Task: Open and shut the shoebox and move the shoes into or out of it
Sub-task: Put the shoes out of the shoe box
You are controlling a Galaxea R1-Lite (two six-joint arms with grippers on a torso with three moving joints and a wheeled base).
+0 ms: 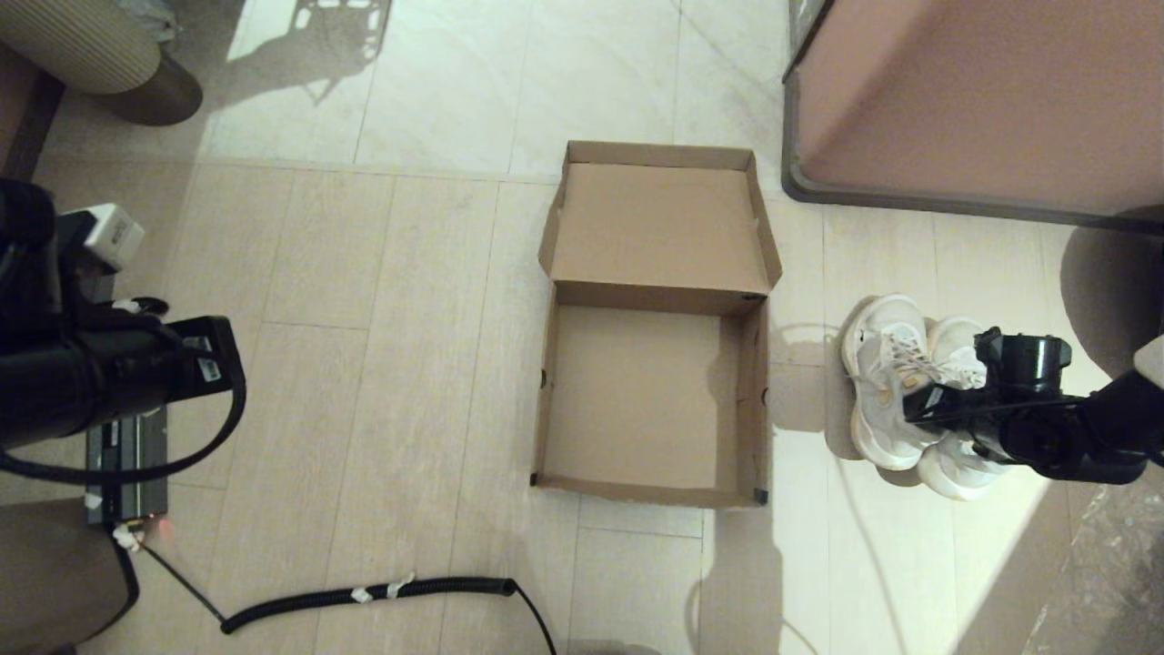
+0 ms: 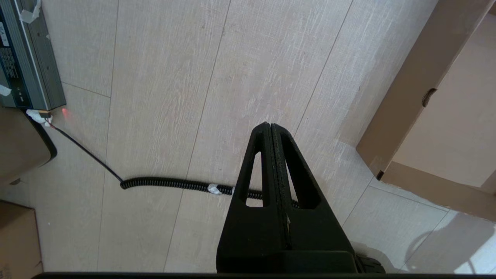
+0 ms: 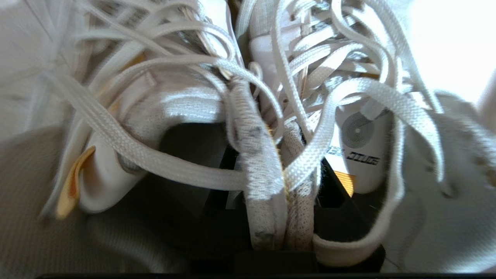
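Note:
The brown cardboard shoebox [image 1: 637, 400] lies open and empty in the middle of the floor, its lid [image 1: 659, 227] folded flat on the far side. Its wall [image 2: 407, 89] also shows in the left wrist view. The white lace-up shoes [image 1: 887, 364] hang side by side a little above the floor just right of the box. My right gripper [image 1: 928, 405] is holding them up. In the right wrist view, one dark finger [image 3: 211, 221] sits inside each shoe, and the two inner collars [image 3: 267, 209] are pinched between them. My left gripper [image 2: 270, 126] is shut on nothing, parked over the floor left of the box.
A pinkish cabinet [image 1: 982, 100] with a dark base stands at the far right. A black coiled cable [image 1: 382, 593] runs across the near floor to a grey device [image 1: 127, 478] at the left. A ribbed round object [image 1: 91, 45] sits far left.

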